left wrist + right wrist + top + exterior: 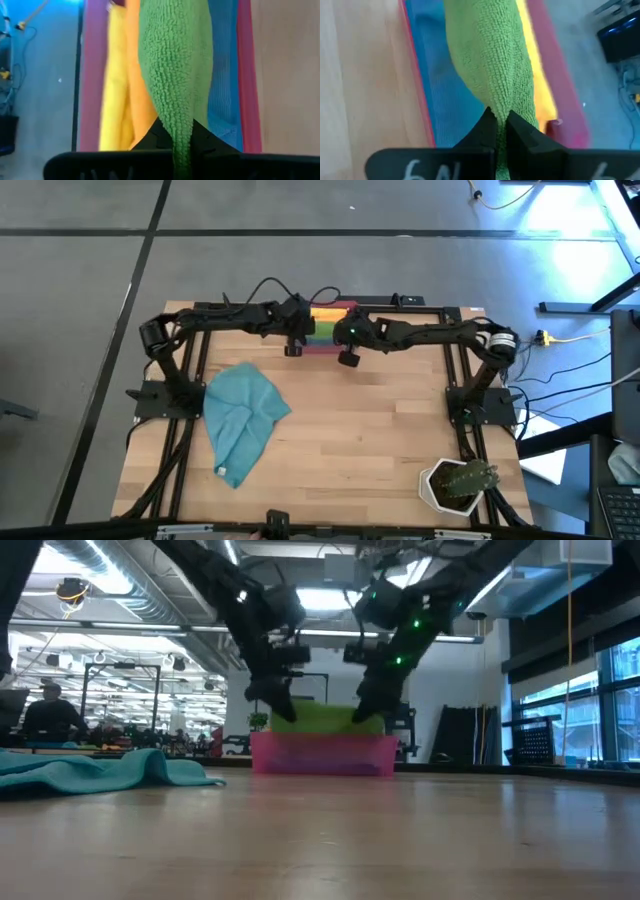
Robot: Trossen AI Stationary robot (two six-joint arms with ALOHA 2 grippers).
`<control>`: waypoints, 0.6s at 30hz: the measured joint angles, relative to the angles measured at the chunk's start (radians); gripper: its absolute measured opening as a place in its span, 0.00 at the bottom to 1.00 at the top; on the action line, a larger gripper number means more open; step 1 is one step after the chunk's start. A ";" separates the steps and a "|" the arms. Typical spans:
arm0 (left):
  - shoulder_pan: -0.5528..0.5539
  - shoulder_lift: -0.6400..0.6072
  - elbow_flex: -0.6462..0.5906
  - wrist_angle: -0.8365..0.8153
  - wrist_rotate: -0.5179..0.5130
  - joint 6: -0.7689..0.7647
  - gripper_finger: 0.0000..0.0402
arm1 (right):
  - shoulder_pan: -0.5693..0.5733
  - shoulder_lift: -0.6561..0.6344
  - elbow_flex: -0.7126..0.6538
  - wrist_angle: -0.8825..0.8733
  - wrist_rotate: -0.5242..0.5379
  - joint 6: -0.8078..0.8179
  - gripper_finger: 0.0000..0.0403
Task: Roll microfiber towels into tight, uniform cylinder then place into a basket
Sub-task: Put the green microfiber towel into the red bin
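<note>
Left gripper (182, 150) and right gripper (501, 131) each pinch an end of the green towel (320, 718) above the pink basket (322, 755). It apparently hangs just clear; lower both ends level before releasing.

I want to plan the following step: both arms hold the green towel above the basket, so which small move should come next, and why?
Probably lower it into the basket. The left gripper and right gripper are each shut on an end of the green towel, which sits level with the basket's rim, above the blue towel, orange towel and yellow towel.
</note>
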 joint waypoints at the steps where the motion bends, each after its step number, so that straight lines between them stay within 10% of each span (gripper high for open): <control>1: 0.003 0.016 0.000 0.002 0.000 0.004 0.00 | -0.006 0.016 0.000 0.002 -0.014 -0.004 0.04; 8: 0.004 0.081 0.000 -0.006 0.042 0.014 0.05 | -0.013 0.081 0.000 -0.005 -0.069 -0.017 0.06; 18: 0.006 0.026 0.003 -0.060 -0.063 0.022 0.33 | -0.014 0.013 -0.002 -0.044 -0.016 -0.015 0.45</control>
